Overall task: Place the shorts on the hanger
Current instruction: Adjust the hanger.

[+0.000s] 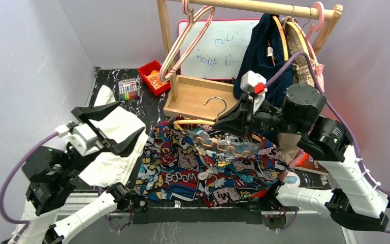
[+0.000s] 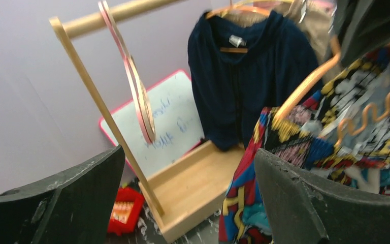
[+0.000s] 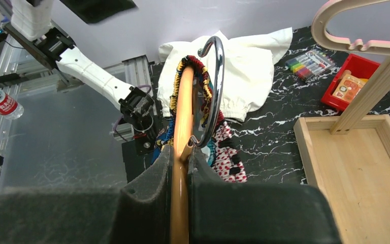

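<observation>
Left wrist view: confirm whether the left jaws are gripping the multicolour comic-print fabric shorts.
No, the left jaws stand wide open and empty; the multicolour comic-print fabric shorts sit beyond them.

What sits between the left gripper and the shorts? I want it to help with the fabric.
Nothing visible: the open left gripper hovers over the white cloth, and the shorts lie just right of it, unobstructed.

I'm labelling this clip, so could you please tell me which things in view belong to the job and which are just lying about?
Job: multicolour comic-print fabric shorts; slim light-orange hanger with silver hook, gripped by the right claw; open left claw.
Lying about: plain white cloth; dark navy garment; pink hanger; pink-framed whiteboard; red tray; pack of coloured markers; wooden rack.
</observation>
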Tool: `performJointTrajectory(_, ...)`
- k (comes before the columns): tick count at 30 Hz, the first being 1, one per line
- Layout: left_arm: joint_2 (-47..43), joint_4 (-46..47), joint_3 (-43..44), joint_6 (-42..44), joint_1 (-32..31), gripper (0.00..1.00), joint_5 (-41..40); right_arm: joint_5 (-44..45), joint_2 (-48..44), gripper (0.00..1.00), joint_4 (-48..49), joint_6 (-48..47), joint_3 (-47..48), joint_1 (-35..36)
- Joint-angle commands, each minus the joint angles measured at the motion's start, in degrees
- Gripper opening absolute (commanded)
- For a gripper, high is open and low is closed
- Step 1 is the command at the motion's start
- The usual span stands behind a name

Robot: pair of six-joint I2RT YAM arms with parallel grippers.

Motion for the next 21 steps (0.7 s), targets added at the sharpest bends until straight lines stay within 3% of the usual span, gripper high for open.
performJointTrajectory(1,-3.3,-0.7,-5.1,-1.8,-0.3,0.98,-4.7,1.2,-2.1,0.0,6.6,0.0,0.5,-0.1)
performJointTrajectory(7,-7.0,-0.3,-9.5,-3.8,-0.3,0.98,-9.9,1.4,-0.5,0.0,6.3,-0.8,3.8,-0.1)
performJointTrajectory(11,-8.5,1.6,-9.5,-4.7,-0.3,0.98,-12.4,-2.1,4.2,0.0,7.1,-1.0,20.4,-0.1)
performJointTrajectory(14,-9.6,3.3,-9.4,-6.0,-0.3,0.98,-15.0,-9.0,5.3,0.0,13.5,2.5,30.3,-0.1)
performJointTrajectory(18,-10.1,1.4,-8.7,-6.7,-0.3,0.98,-15.4,-9.5,4.5,0.0,15.4,2.4,30.6,-0.1)
performJointTrajectory(21,-11.0,0.7,-9.3,-6.7,-0.3,0.98,-16.7,-6.4,3.1,0.0,14.4,0.7,23.5,-0.1)
